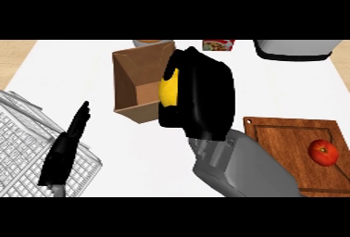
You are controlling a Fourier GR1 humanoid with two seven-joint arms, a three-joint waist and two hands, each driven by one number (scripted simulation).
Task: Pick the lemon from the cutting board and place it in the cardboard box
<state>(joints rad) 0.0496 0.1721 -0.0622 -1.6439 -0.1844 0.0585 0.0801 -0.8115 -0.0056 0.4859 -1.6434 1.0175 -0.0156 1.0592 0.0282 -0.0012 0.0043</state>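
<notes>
Right hand (202,97) curled round lemon (168,88), beside cardboard box (140,76); left hand (65,148) straight-fingered, holding nothing; tomato (323,152) on cutting board (287,134).

The white counter (287,88) holds a brown cardboard box (140,83) near 12 o'clock, a wooden cutting board (287,134) at 4 o'clock (tomato (323,152) on it), and a wire rack (21,148) at 8 o'clock.

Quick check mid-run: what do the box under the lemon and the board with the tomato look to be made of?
The box looks like plain matte cardboard: flat brown walls, open top. The cutting board looks like reddish-brown wood with a slight sheen: visible grain streaks and a groove along its edge.
</notes>
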